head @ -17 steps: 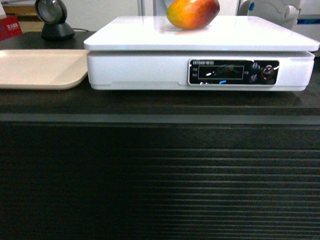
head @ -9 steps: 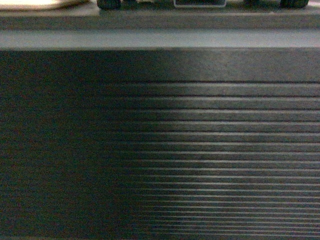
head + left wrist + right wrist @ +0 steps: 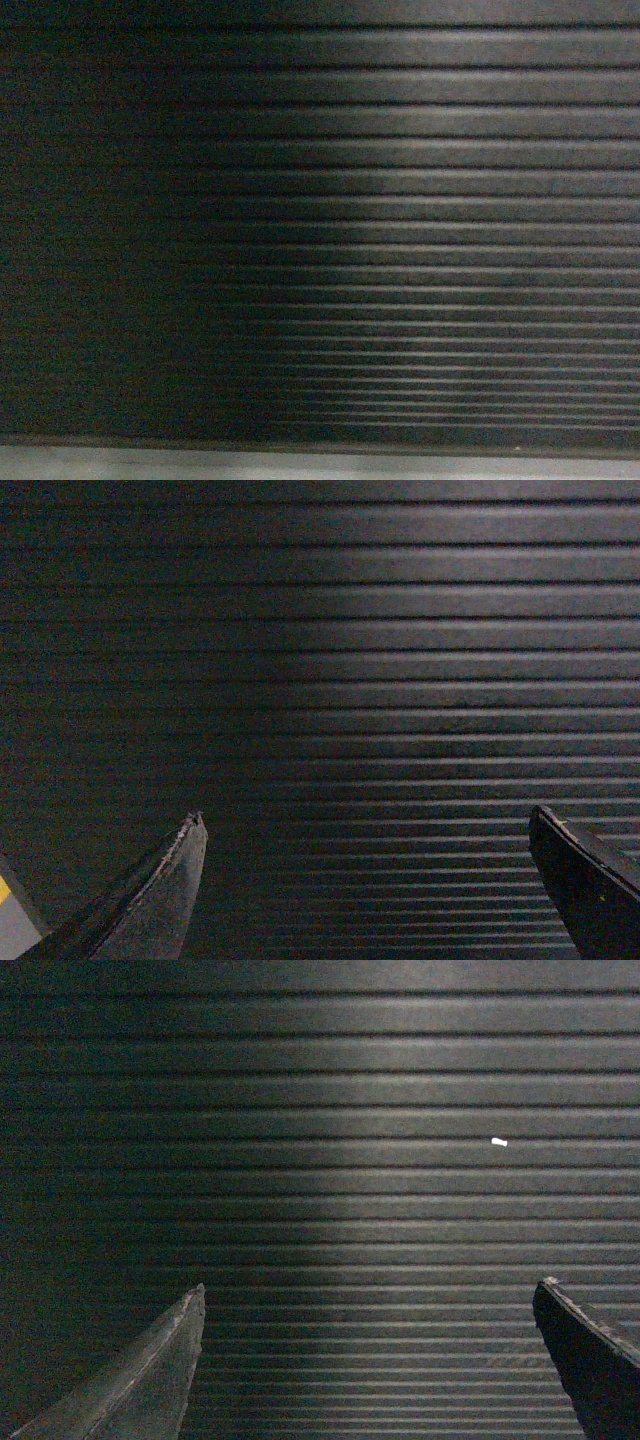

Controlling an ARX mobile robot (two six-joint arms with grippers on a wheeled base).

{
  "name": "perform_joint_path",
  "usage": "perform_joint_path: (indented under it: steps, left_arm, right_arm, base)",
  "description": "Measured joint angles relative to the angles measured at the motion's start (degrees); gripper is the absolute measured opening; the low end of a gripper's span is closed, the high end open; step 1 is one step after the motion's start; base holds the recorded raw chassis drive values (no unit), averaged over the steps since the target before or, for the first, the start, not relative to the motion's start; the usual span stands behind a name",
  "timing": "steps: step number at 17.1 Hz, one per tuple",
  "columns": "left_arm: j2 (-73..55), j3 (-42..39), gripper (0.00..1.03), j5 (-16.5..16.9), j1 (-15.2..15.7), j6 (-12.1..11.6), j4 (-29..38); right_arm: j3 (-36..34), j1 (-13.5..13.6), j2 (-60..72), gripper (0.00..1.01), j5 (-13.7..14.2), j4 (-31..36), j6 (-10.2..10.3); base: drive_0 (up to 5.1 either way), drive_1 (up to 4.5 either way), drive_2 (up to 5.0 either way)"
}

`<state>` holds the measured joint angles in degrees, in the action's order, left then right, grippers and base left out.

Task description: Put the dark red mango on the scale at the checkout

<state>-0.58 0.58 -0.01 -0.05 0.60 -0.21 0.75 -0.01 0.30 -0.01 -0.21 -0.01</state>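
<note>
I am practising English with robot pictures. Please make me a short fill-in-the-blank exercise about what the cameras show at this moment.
1. All three views are filled by the checkout front panel, whose ribs run ____.
2. The left gripper is ____, with nothing between its fingers.
3. The right gripper holds ____.
4. In the right wrist view, a small ____ speck sits on the panel.

Missing words: horizontally; open; nothing; white
</note>
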Motion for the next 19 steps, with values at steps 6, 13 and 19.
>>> perform_joint_path:
  steps: [6, 13, 19]
  left_arm:
    - [0.0, 0.0, 0.98, 0.0, 0.0, 0.0, -0.2]
    - [0.0, 0.0, 0.98, 0.0, 0.0, 0.0, -0.1]
    - [0.0, 0.0, 0.98, 0.0, 0.0, 0.0, -0.1]
  right_arm:
    - [0.0, 0.0, 0.0, 0.98, 0.0, -0.1, 0.0]
    - [0.0, 0.0, 0.0, 0.98, 0.0, -0.1, 0.0]
    - [0.0, 0.0, 0.0, 0.98, 0.0, -0.1, 0.0]
  base:
    - [0.0, 0.00, 0.0]
    - [0.0, 0.00, 0.0]
    - [0.0, 0.00, 0.0]
